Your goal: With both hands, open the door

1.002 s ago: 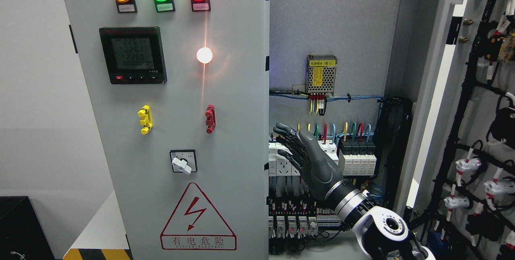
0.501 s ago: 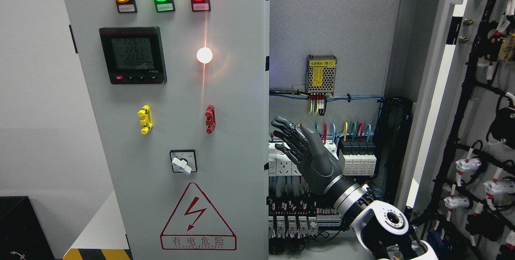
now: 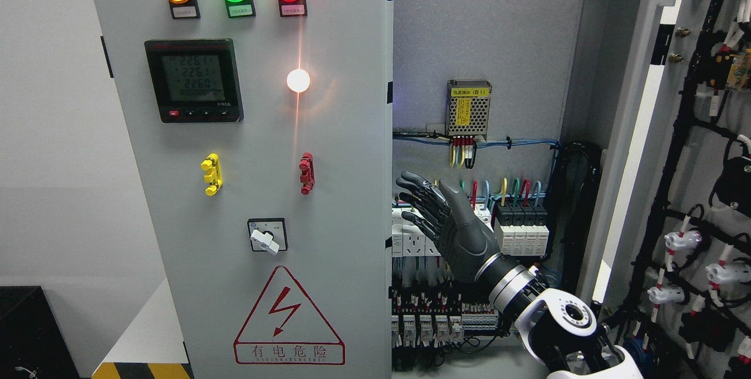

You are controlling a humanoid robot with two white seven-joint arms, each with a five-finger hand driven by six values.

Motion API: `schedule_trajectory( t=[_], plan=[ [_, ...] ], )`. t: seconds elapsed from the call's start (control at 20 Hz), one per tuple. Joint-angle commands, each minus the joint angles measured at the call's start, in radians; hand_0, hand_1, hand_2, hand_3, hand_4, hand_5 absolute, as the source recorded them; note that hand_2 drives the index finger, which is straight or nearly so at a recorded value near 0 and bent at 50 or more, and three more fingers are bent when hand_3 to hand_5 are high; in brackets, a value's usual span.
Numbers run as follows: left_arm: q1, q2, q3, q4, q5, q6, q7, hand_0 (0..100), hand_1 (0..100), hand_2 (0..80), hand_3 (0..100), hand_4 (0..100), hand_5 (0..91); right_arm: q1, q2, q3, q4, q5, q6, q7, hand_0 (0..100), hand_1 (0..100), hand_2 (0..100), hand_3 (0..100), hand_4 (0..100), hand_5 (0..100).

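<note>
Fingers (image 3: 418, 200) of the right hand (image 3: 449, 226) spread, holding nothing, inside the grey cabinet (image 3: 487, 39); left door (image 3: 258, 191) shut at nine o'clock, right door (image 3: 698, 179) swung open at three.

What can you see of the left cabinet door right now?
The left cabinet door is a grey painted metal panel, shut or nearly so. It carries three lit lamps, yellow, green and red, a black digital meter, a bright glare spot, a yellow handle, a red handle, a white rotary switch and a red lightning warning triangle. The right hand, fingers spread, hovers beside its right edge; contact cannot be told.
</note>
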Motion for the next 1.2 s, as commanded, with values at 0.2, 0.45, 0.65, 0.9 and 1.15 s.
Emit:
schedule_trajectory(
  t=[0.2,0.45,0.65,0.9,1.15],
  plan=[
    [0.012,0.000,0.000,-0.001,0.000,0.000,0.000,0,0,0.0,0,0,0.0,-0.008,-0.014,0.003,0.033,-0.001,0.021,0.038,19,0,0,0,0,0],
    [0.012,0.000,0.000,-0.001,0.000,0.000,0.000,0,0,0.0,0,0,0.0,-0.009,-0.014,0.001,0.031,-0.003,0.024,0.044,19,0,0,0,0,0],
    [0.012,0.000,0.000,-0.001,0.000,0.000,0.000,0,0,0.0,0,0,0.0,-0.015,-0.012,-0.001,0.034,-0.001,0.026,0.044,19,0,0,0,0,0],
    [0.012,0.000,0.000,0.001,0.000,0.000,0.000,0,0,0.0,0,0,0.0,-0.015,-0.012,-0.001,0.031,-0.003,0.026,0.044,19,0,0,0,0,0],
    [0.012,0.000,0.000,-0.001,0.000,0.000,0.000,0,0,0.0,0,0,0.0,-0.017,-0.012,-0.002,0.026,-0.003,0.026,0.046,19,0,0,0,0,0]
  ],
)
